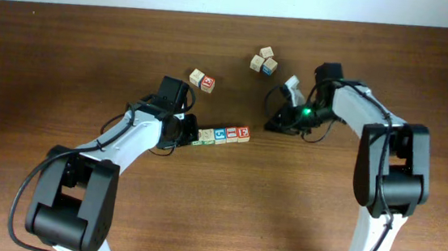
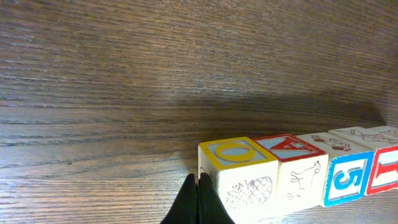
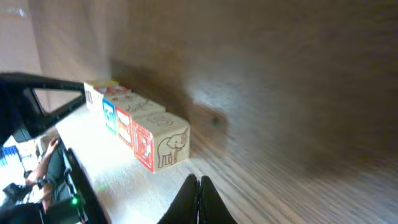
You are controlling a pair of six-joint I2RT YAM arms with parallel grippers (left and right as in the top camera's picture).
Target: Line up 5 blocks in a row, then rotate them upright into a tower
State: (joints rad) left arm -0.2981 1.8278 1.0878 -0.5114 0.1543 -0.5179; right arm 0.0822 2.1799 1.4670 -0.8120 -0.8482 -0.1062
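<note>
Blocks [image 1: 222, 133], pale-wood cubes, grained table [image 1: 92, 57]

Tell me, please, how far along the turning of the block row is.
Done: the row of five is joined, slightly tilted in the overhead view. In hand: the shut left pincer is at its left end, the shut right pincer near its right end, apart. Left: seemingly the turn itself.
</note>
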